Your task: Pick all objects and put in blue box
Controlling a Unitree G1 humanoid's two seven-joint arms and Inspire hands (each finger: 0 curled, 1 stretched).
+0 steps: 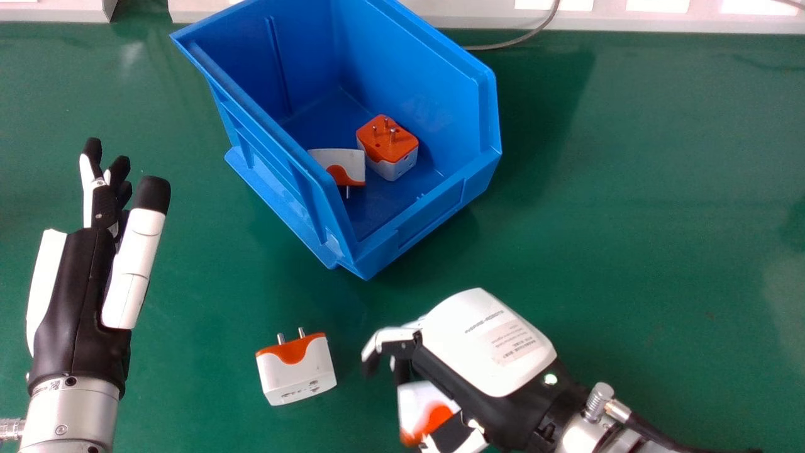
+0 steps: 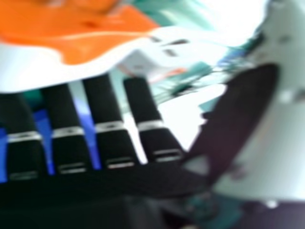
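The right hand (image 1: 484, 343) is partly closed round an orange-and-white adapter (image 1: 416, 401) beneath its palm. The left hand (image 1: 78, 283) is open

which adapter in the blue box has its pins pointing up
The right-hand adapter, orange face up; the left one has its white side up and a pin pointing toward the robot.

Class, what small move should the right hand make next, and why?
Probably close the fingers further: the right hand seems to be still closing on a plug, outside the box, where two plugs already lie.
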